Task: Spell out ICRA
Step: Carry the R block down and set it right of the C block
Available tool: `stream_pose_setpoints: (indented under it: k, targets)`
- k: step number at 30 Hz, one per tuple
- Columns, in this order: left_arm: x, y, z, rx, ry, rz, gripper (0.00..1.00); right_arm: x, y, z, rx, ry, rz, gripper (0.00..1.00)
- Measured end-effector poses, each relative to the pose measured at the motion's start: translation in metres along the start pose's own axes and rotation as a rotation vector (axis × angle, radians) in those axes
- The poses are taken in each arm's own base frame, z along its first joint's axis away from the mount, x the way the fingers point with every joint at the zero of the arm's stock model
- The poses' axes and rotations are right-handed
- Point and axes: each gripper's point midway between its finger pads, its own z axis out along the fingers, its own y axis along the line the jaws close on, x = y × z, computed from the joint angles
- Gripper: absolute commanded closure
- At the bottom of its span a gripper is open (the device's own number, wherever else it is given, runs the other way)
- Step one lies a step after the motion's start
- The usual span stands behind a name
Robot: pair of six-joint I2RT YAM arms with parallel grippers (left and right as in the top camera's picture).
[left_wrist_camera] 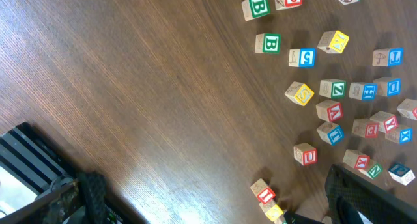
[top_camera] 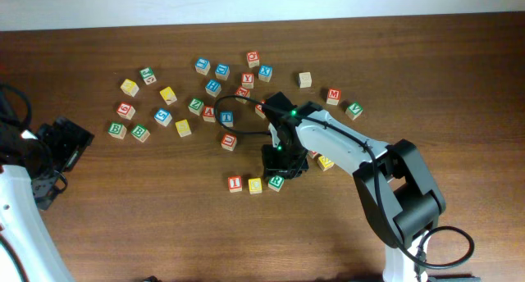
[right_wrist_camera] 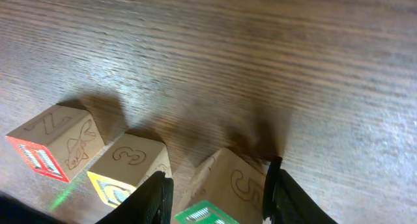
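Note:
On the table, a red I cube (top_camera: pixel 235 184), a yellow C cube (top_camera: pixel 255 185) and a green R cube (top_camera: pixel 276 183) stand side by side in a row. My right gripper (top_camera: pixel 280 166) is right over the green cube. In the right wrist view its fingers (right_wrist_camera: pixel 215 195) straddle the green cube (right_wrist_camera: pixel 231 188), part shut, next to the yellow cube (right_wrist_camera: pixel 127 168) and the red I cube (right_wrist_camera: pixel 55 142). The red A cube (top_camera: pixel 209 114) lies among the loose blocks behind; it also shows in the left wrist view (left_wrist_camera: pixel 329 110). My left gripper (top_camera: pixel 61 143) rests at the far left, its jaws wide open.
Several loose letter blocks are scattered across the back of the table, from a yellow one (top_camera: pixel 129 87) to a green one (top_camera: pixel 353 110). A yellow block (top_camera: pixel 326 161) lies just right of my right arm. Cables run by the left arm.

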Motion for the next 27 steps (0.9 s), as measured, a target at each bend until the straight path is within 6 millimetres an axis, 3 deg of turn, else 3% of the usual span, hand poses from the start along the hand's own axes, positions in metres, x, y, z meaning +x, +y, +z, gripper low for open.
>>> stream_pose_setpoints:
  k: [4,9,11,14,22,23,25,27]
  targets:
    - [0.000,0.000,0.000,0.000,0.000,0.000,0.00,-0.003,0.001,0.000,-0.005,-0.011,-0.047,0.57]
    - [0.000,0.000,0.000,0.000,0.000,0.000,0.00,0.010,-0.008,-0.001,0.038,0.036,0.027,0.51]
    - [0.000,0.000,0.000,0.000,0.000,0.000,0.01,0.011,-0.010,-0.001,0.052,0.040,0.057,0.52]
    - [0.000,0.000,0.000,0.000,0.000,0.000,0.01,0.012,-0.010,0.000,0.062,0.037,0.085,0.67]
    - [0.000,0.000,0.000,0.000,0.000,0.000,0.01,0.014,-0.007,0.003,0.082,0.029,0.075,0.68]
    - [0.000,0.000,0.000,0.000,0.000,0.000,0.01,0.014,-0.006,0.003,0.082,0.029,0.067,0.68]
    - [0.000,0.000,0.000,0.000,0.000,0.000,0.01,0.013,-0.004,0.004,0.078,0.023,0.049,0.57]
    - [0.000,0.000,0.000,0.000,0.000,0.000,0.01,0.010,-0.003,0.004,0.075,0.011,0.041,0.57]
